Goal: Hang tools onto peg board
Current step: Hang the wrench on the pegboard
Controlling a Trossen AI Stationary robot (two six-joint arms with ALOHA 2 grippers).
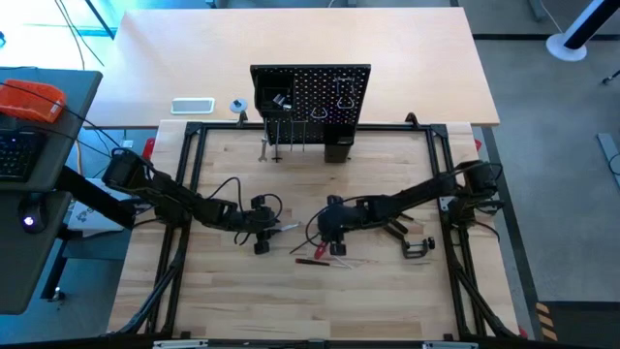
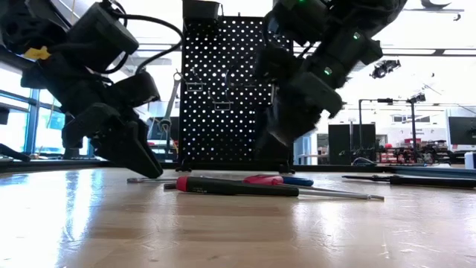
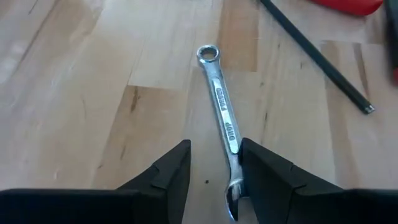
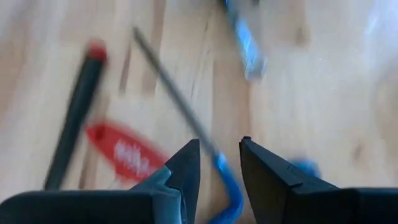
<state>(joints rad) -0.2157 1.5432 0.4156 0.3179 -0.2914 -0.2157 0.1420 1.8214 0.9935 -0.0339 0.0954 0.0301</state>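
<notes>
Black peg board (image 1: 310,97) already carries a few tools, yet we see a wrench (image 3: 222,118) lying loose between our part-open left claw (image 3: 214,171), while our right claw (image 4: 219,168), also part-open, straddles the blue hex key (image 4: 227,186).

The silver wrench (image 3: 222,118) carries stamped lettering, large enough to read.

- I see pale wood on the table (image 3: 74,93), smooth, with a soft sheen.
- On it, the wrench (image 3: 222,112) looks like bright polished metal.
- The peg board (image 2: 223,89) behind appears matt black.
- The screwdriver (image 2: 238,186) handle looks like smooth plastic.
</notes>
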